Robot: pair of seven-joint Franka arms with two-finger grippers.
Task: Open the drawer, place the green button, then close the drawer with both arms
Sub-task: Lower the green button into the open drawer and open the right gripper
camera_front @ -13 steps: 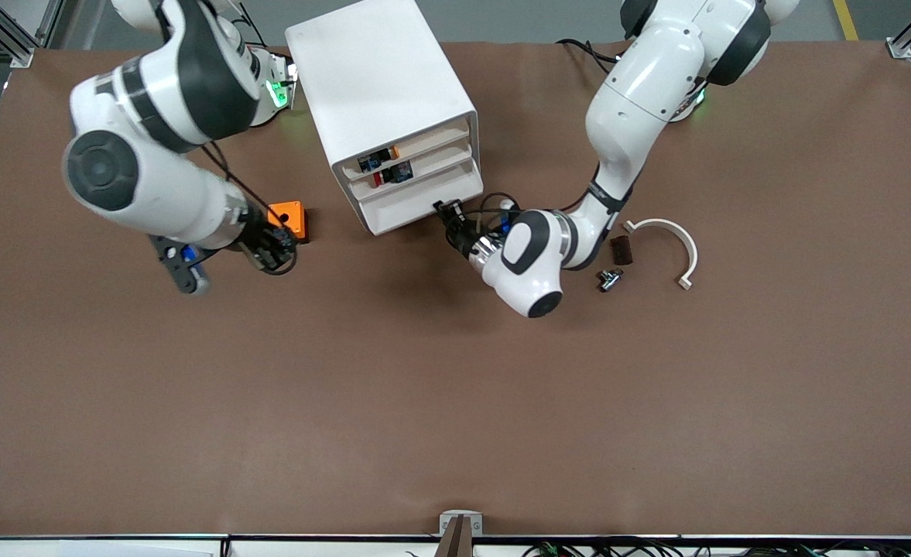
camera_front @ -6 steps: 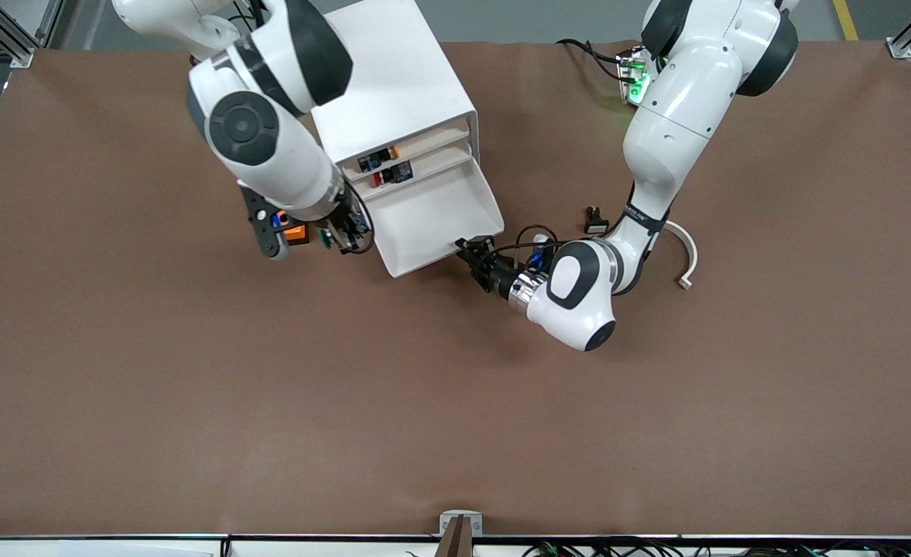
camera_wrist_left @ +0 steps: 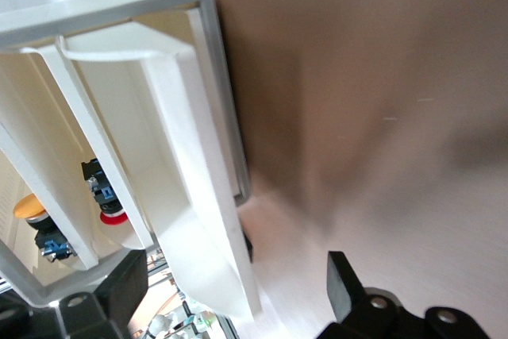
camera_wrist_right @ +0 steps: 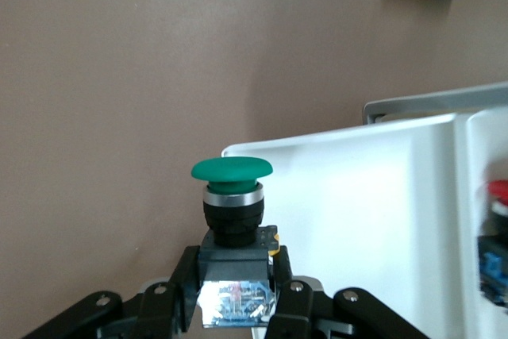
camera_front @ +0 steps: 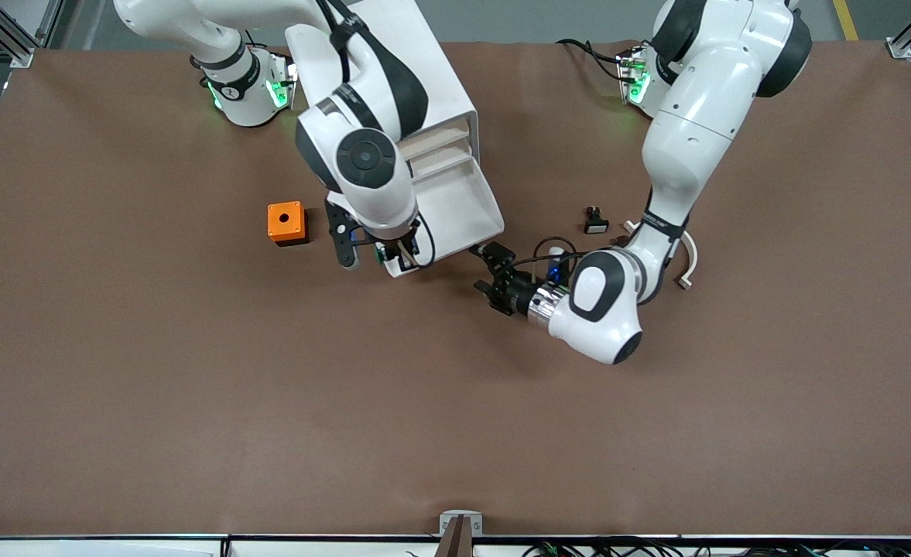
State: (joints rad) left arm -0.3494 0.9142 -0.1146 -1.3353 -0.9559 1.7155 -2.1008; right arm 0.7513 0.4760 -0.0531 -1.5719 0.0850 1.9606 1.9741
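The drawer (camera_front: 455, 205) stands pulled out of the white cabinet (camera_front: 440, 85), its tray bare. My right gripper (camera_front: 392, 255) is shut on the button (camera_front: 380, 254) and holds it over the drawer's front corner toward the right arm's end. In the right wrist view the green cap (camera_wrist_right: 232, 168) sits above the dark body, clamped in my right gripper (camera_wrist_right: 236, 275), with the drawer (camera_wrist_right: 357, 196) beside it. My left gripper (camera_front: 490, 271) is open and empty, just off the drawer's other front corner. In the left wrist view the drawer's (camera_wrist_left: 182, 156) front lip lies between the open fingers of my left gripper (camera_wrist_left: 234, 291).
An orange box with a hole (camera_front: 285, 223) sits toward the right arm's end. A black white-faced button (camera_front: 595, 220) and a white curved piece (camera_front: 689, 259) lie by the left arm. The upper trays hold small parts (camera_wrist_left: 99, 196).
The drawer has come out. My left gripper has let go of its front and drawn back. My right arm has carried the button from beside the orange box to the drawer's corner.
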